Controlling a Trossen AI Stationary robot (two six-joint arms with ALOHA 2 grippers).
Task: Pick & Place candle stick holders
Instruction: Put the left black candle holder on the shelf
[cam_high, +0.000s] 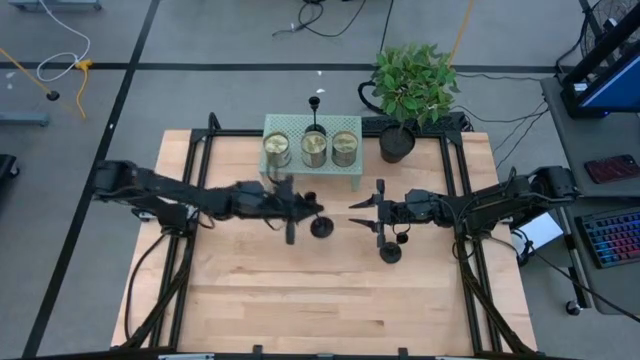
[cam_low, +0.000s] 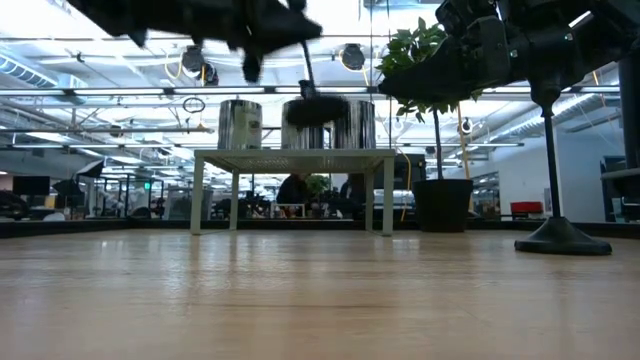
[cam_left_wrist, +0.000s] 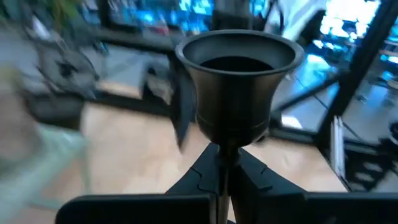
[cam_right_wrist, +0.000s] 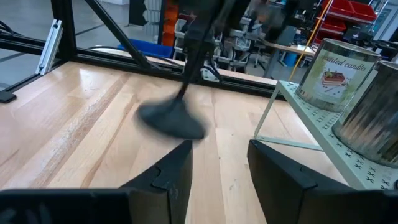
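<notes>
My left gripper (cam_high: 300, 212) is shut on a matte-black candlestick holder near the table's middle, in front of the rack. The holder's cup (cam_left_wrist: 236, 81) fills the left wrist view, and its round base (cam_low: 315, 110) hangs in the air. My right gripper (cam_high: 362, 213) is open and empty, its fingers (cam_right_wrist: 177, 168) pointing at that holder from the table's right. A second holder (cam_high: 390, 250) stands on its base on the table beside my right arm and also shows in the low view (cam_low: 560, 235). A third (cam_high: 315, 110) rises behind the rack's middle can, its base partly hidden. My left gripper pinches the holder's thin stem (cam_left_wrist: 225, 152) between its two fingers, just below the cup. The fingers come about level from the table's left and lie across the stem. The holder hangs roughly upright, cup up and base (cam_right_wrist: 171, 118) down, lifted clear of the table.
A pale green perforated rack (cam_high: 285, 178) at the table's far middle carries three tin candles (cam_high: 312, 148). A black pot with a leafy plant (cam_high: 397, 145) stands to its right. Bare wood lies toward the near edge.
</notes>
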